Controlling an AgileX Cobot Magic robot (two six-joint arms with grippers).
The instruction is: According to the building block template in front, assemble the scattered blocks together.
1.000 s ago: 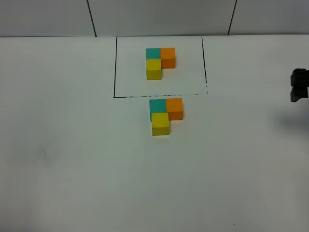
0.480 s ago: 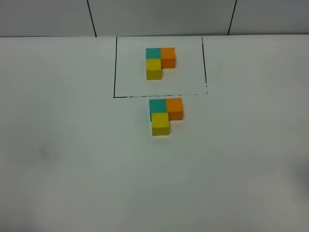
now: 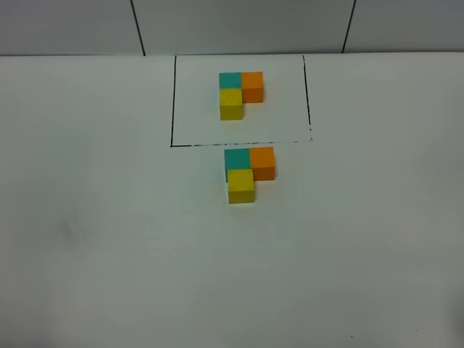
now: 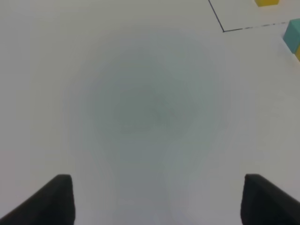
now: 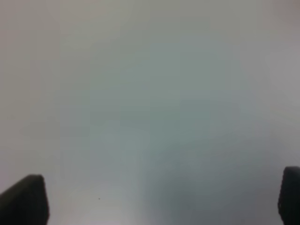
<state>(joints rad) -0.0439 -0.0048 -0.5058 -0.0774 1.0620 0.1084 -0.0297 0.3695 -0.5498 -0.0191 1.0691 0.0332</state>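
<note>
The template sits inside a thin black outline (image 3: 172, 109) at the back: a teal cube (image 3: 230, 80), an orange cube (image 3: 252, 85) and a yellow cube (image 3: 231, 103) in an L. Just in front of the outline, the unframed teal block (image 3: 235, 159), orange block (image 3: 262, 162) and yellow block (image 3: 241, 185) touch in the same L shape. Neither gripper shows in the exterior view. My left gripper (image 4: 157, 199) is open and empty over bare table; the teal block's edge (image 4: 293, 35) shows far off. My right gripper (image 5: 161, 199) is open and empty over bare table.
The white table (image 3: 109, 239) runs to a tiled wall (image 3: 239, 25) at the back. A corner of the black outline (image 4: 222, 29) shows in the left wrist view.
The right gripper, seen at the right edge one second ago, has drawn out of the exterior view. The blocks have not moved.
</note>
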